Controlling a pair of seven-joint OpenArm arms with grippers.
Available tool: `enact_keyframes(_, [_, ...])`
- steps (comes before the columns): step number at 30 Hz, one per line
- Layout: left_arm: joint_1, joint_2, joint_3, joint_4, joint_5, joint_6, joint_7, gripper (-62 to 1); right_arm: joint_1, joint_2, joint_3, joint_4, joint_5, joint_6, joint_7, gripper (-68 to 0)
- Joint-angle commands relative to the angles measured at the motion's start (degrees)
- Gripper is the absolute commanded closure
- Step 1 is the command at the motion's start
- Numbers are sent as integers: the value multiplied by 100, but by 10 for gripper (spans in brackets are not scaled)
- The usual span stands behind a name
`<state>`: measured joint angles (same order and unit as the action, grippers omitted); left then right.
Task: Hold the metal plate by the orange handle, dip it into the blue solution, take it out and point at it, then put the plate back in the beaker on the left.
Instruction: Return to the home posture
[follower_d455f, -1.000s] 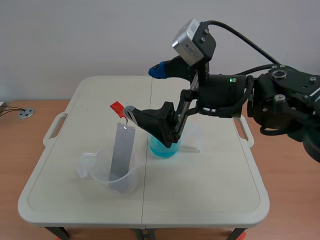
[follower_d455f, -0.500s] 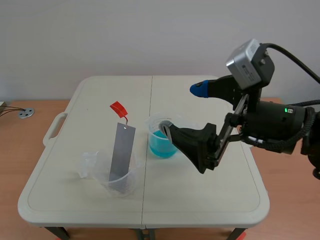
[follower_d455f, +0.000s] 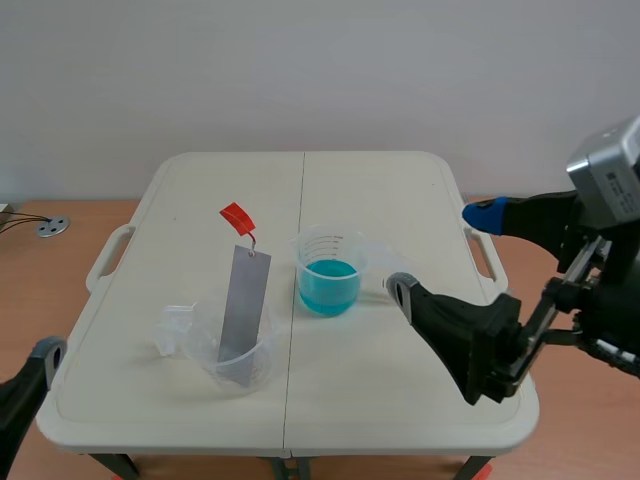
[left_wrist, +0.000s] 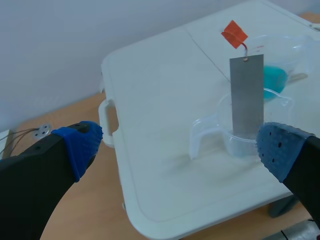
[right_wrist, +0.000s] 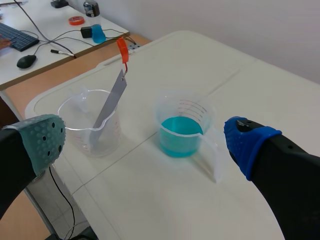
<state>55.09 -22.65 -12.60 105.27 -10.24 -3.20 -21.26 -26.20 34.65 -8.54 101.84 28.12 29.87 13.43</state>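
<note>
The grey metal plate (follower_d455f: 245, 300) leans upright in the clear left beaker (follower_d455f: 232, 362), its orange handle (follower_d455f: 237, 215) sticking out above. The beaker of blue solution (follower_d455f: 328, 272) stands just right of it. My right gripper (follower_d455f: 443, 252) is open, off to the right of the blue beaker and holding nothing. In the right wrist view the plate (right_wrist: 110, 102), the handle (right_wrist: 122, 48) and the blue beaker (right_wrist: 182, 127) lie well ahead of the open right gripper (right_wrist: 145, 142). My left gripper (left_wrist: 180, 150) is open beyond the table's near left corner, the plate (left_wrist: 246, 95) ahead of it.
The white folding table (follower_d455f: 400, 400) has side handles (follower_d455f: 108, 255) on both ends. A small round metal fitting (follower_d455f: 52, 227) lies on the wooden surface to the left. A desk with a keyboard, a mouse (right_wrist: 26, 61) and cables stands beyond the table.
My right arm has drawn back to the right and lower, away from the orange handle. The plate stays in the left beaker. A left finger has come into the scene's lower left corner.
</note>
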Motion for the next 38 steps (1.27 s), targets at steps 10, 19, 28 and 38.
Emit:
enact_keyframes(10, [-133, 293, 522, 11, 417, 0, -13, -623, -734, -767, 732, 260, -457, -31, -186, -665])
enact_keyframes(19, [-166, 293, 551, 11, 413, 4, -15, -623, -743, -863, 737, 260, -562, -35, -323, -665])
enact_keyframes(28, [-166, 293, 551, 11, 411, 2, -15, -623, -741, -863, 737, 260, -562, -35, -323, -665])
enact_keyframes(38, [-166, 293, 551, 11, 411, 2, -15, -623, -741, -863, 737, 260, -562, -35, -326, -665])
